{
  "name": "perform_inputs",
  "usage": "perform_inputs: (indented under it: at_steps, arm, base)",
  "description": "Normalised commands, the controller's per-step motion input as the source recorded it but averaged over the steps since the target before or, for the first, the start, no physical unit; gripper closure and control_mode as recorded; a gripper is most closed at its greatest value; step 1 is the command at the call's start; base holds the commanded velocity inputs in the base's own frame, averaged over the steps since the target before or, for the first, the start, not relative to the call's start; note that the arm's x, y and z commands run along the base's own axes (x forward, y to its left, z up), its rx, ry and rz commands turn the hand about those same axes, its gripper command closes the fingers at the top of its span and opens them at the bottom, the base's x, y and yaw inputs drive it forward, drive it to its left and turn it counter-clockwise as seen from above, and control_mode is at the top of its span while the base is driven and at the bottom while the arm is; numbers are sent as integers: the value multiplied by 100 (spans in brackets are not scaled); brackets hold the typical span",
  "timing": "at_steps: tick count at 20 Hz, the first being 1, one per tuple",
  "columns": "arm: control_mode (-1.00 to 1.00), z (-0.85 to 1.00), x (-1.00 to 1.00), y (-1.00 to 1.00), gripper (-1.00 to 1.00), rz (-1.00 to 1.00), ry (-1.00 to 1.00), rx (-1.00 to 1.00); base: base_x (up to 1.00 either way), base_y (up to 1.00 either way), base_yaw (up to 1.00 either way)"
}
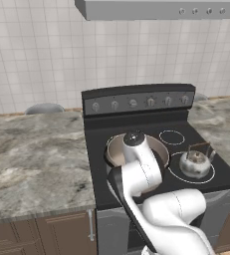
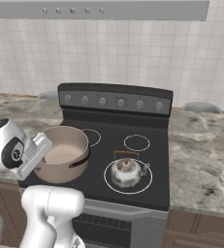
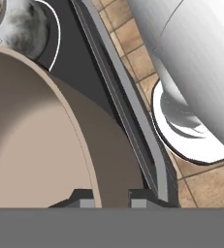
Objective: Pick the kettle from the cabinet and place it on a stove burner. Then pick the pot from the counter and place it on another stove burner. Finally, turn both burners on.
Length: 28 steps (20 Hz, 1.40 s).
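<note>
- On the black stove (image 2: 147, 164), front-left burner: the beige pot (image 2: 62, 152) sits near the front edge, its wall just beside the stove's left edge.
- Hand (image 3: 111, 196) pinches the pot's rim, one fingertip (image 3: 84, 199) inside the wall, the other outside.
- Silver kettle (image 2: 127, 172) stands upright on the front-right burner, apart from the pot, dark glass between them.
- Both rear burners are bare; knob panel (image 2: 114, 100) stands behind them.
- Marble counter (image 1: 32, 154) flanks the stove on both sides.
</note>
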Motion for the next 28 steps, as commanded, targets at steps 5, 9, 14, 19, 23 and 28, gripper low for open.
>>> perform_inputs:
  at_steps: [5,9,14,19,23,28]
  arm:
    - [-100,-3,8,0,100,0,0,0]
    - [-100,0,12,0,100,1,0,0]
    - [-100,0,10,0,100,1,0,0]
    - [-100,-3,11,0,100,0,2,0]
    - [-100,-4,11,1,100,0,2,0]
    - [-100,-6,8,1,100,1,2,0]
  base:
    - [0,0,0]
    - [0,0,0]
    - [0,0,0]
    - [0,0,0]
    - [0,0,0]
    - [0,0,0]
